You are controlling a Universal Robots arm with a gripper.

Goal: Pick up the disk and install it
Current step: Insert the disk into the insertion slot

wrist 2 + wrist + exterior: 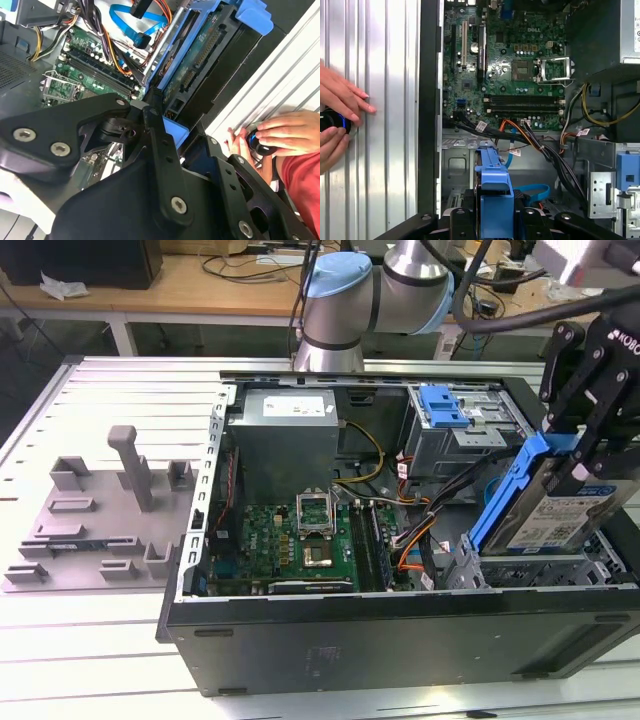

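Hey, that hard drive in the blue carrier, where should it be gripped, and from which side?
Grip the disk across its flat faces at the upper end, beside the blue carrier bracket, coming from above. It stands tilted on edge with its lower end down in the computer case, so the top is the free part. The pincer is shut on it there.

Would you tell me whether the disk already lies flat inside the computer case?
No, in the exterior view the gripper holds the disk tilted steeply on edge, not flat.
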